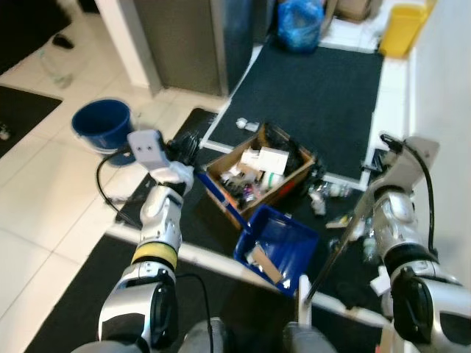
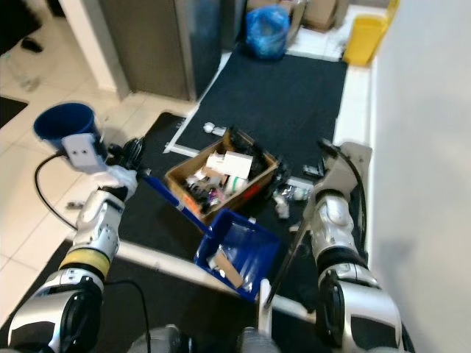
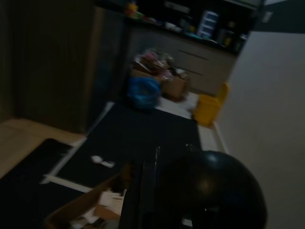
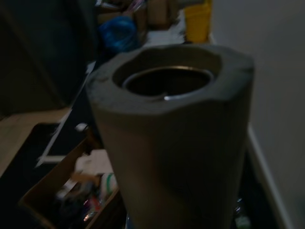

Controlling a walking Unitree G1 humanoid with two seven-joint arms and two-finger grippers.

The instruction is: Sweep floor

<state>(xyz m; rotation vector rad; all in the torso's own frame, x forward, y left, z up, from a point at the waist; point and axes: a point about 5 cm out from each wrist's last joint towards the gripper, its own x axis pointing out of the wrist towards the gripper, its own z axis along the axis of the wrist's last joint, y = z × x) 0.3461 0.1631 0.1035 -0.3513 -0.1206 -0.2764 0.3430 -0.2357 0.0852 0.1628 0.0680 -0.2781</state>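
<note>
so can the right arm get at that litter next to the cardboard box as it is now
Probably yes. The litter lies on the dark mat beside the cardboard box, ahead of the right gripper, with open mat between. The broom pole in that arm slants down just short of it. The dustpan sits off to the side.

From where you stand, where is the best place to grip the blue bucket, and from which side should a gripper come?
Probably the top rim of the blue bucket. It stands upright on the white tiles with its mouth open upward, so coming down from above with one finger inside the wall and one outside looks simplest. I cannot make out a handle in these blurred views.
</note>
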